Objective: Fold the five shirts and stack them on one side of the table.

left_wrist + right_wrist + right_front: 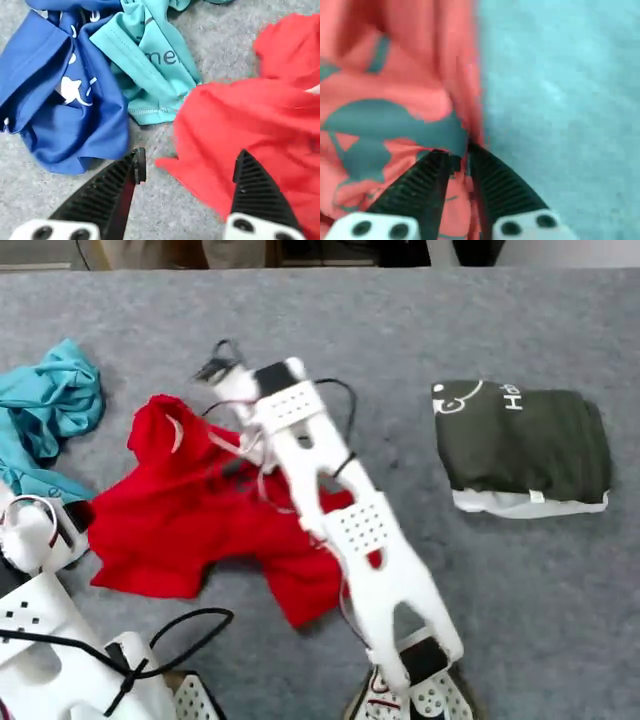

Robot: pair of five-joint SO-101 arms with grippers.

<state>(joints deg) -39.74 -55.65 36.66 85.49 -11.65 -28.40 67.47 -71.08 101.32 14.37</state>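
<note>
Red cloth was the business of the moment: the red shirt lay crumpled and half spread on the grey table, left of centre. The right gripper had its jaws pinched together on a fold of it, at the edge where fabric met bare table. The left gripper hung w/ jaws wide apart and nothing between them, just above the red shirt's hem. The blue shirt and the teal shirt lay bunched up close by that hem. Far right, well apart from all that, sat a folded dark green shirt on top of a white layer (prob. a second folded shirt, tho I couldn't be sure). By my reading approx. two of five were done, and the red one was at the spreading-out stage, not yet flat enough to fold. The next move, I'd judge, called for the right arm to draw its pinched fold outward to smooth the cloth. The left would need to close on the near hem and hold it taut. One risk was dragging the blue or teal shirt along, since they lay so near.
</note>
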